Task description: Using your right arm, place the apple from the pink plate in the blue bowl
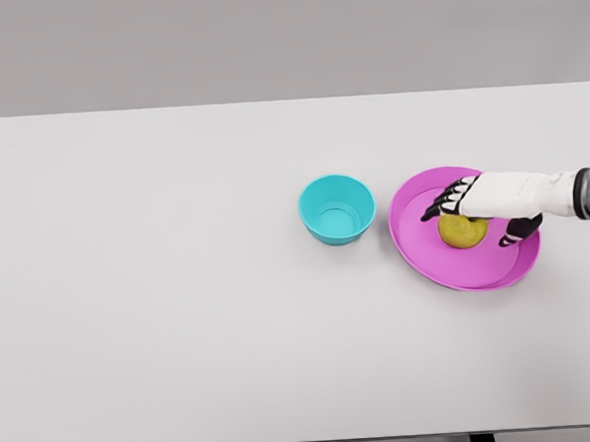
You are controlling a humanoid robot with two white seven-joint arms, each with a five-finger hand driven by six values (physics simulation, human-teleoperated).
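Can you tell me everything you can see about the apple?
The apple is small, round and yellowish-green, with a dull, smooth-looking skin. It sits on the pink plate, at about the plate's middle. The right hand is over it, covering its top, with dark fingertips on its left and right sides. Whether the fingers grip it yet is unclear. No stem shows. The blue bowl stands apart, to the plate's left.

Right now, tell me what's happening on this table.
The robot's right hand is over the yellow-green apple, which sits on the pink plate. Its fingers are spread around the apple; a firm grip cannot be confirmed, and the apple has not left the plate. The blue bowl stands empty just left of the plate. The left arm is out of view.
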